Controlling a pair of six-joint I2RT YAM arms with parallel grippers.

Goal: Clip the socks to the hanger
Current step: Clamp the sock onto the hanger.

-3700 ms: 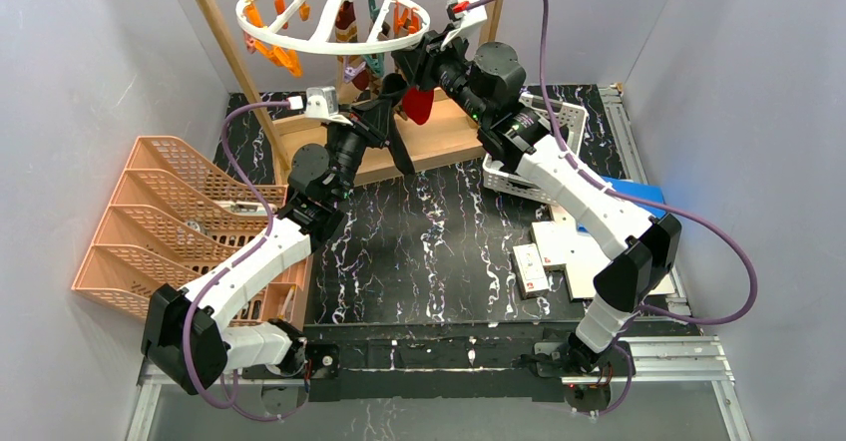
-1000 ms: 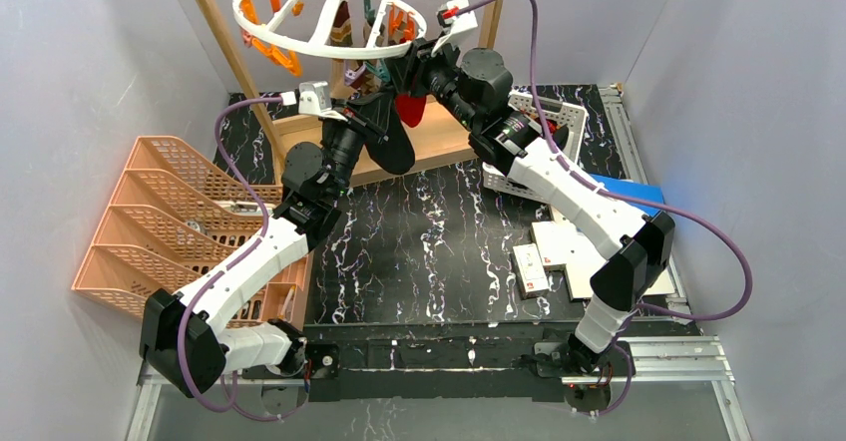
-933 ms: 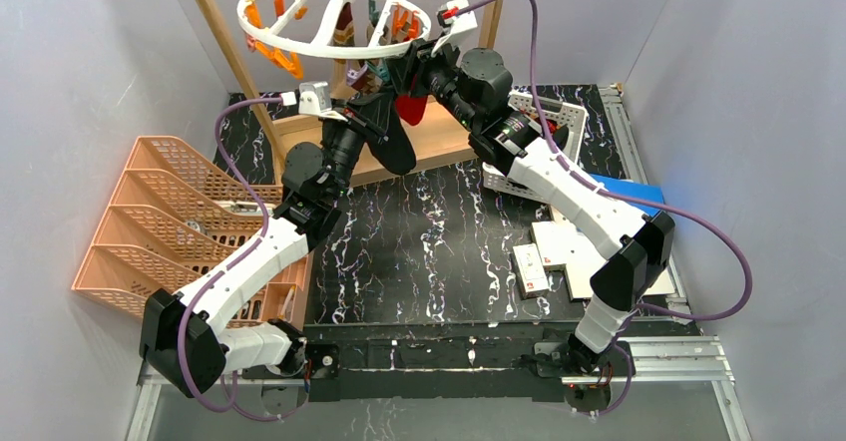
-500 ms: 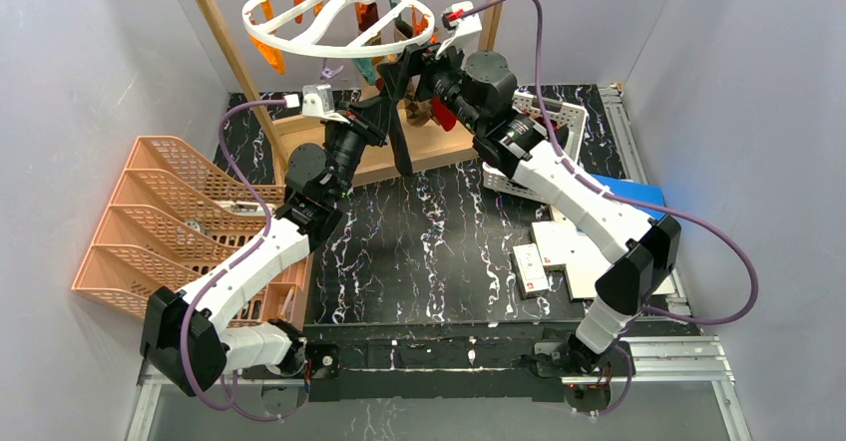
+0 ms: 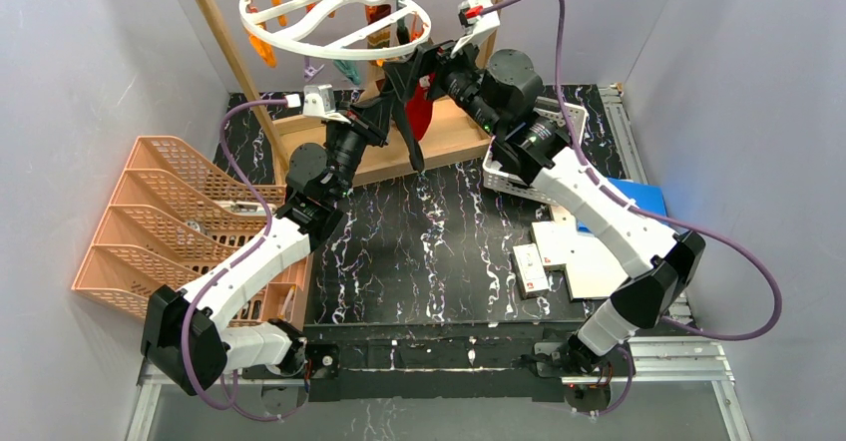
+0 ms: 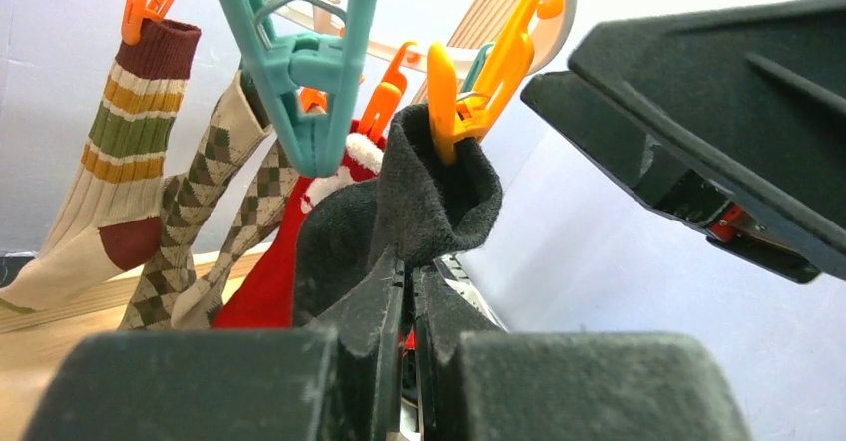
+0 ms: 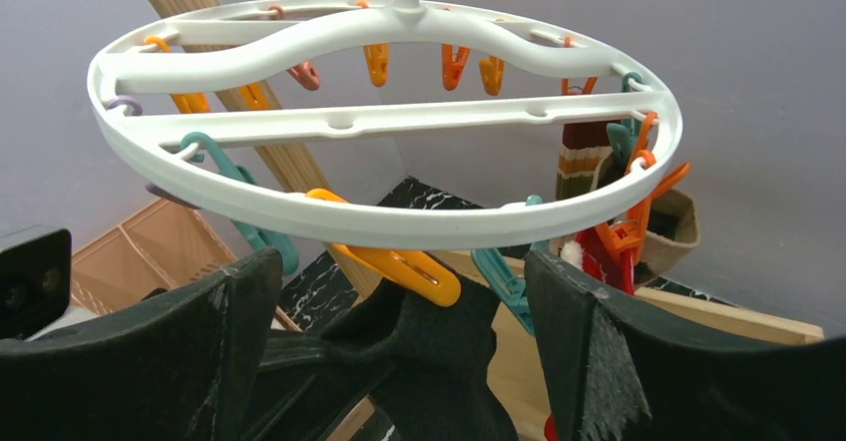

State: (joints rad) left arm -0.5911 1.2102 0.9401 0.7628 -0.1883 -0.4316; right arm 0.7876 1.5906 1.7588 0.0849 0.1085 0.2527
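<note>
The black sock (image 6: 429, 202) hangs under the near rim of the hanger (image 7: 399, 223). Its cuff is in the mouth of an orange clip (image 6: 454, 112) on that rim. The left gripper (image 6: 407, 291) is just under the hanger, and its jaws are pressed together on the sock body, a little below the clip. The right gripper (image 7: 399, 301) is also under the near rim. Its jaws stand wide apart and hold nothing; one is on each side of the orange clip and does not touch it.

The main risk, I think, is the bite of the clip. From the left wrist view it seems to catch only the top edge of the cuff, and how deep it goes I cannot tell. If the left arm moves down or away before its jaws part, the pull can drag the cuff out, and the sock would fall to the wooden board (image 5: 449, 137) under the hanger.

The second risk is the hanger itself, which looks free to swing. A wide right jaw that rises carelessly can knock the rim, or hook the teal clip (image 6: 309, 82) beside the orange one. Such a knock could also shake the striped sock (image 6: 120, 162), the argyle sock (image 6: 200, 212) and the red sock (image 6: 269, 271), which also hang under the hanger.
</note>
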